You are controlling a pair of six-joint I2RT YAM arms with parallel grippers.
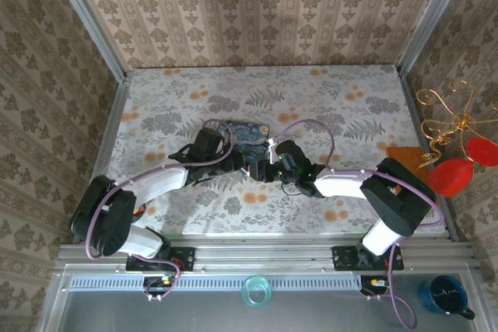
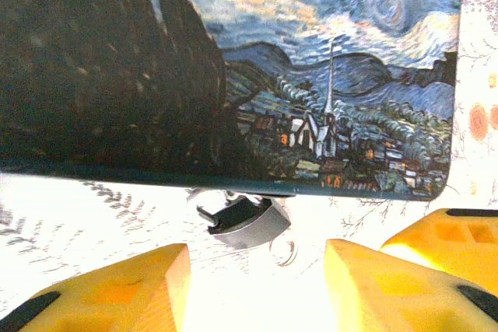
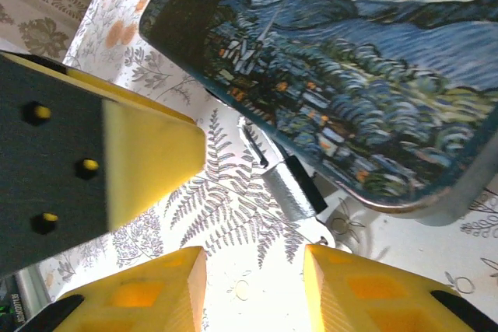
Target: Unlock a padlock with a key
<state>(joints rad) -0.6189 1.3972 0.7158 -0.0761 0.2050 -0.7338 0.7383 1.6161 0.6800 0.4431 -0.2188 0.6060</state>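
Reaching inward, left tool, right tool spread, facing padlock.

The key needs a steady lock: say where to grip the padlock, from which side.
Probably the body of the padlock, across its flat faces, from the open table side: it lies against the box edge, so only the body juts clear.

Back wall and side walls: beige-brown damask wallpaper in vertical stripes. Grey metal posts at back corners. Surface covered in white cloth with grey fern and orange flower print, brightly lit. Aluminium rail along near edge. Gold wire ornament with red shapes at right. Blue mug and teal glass below rail.
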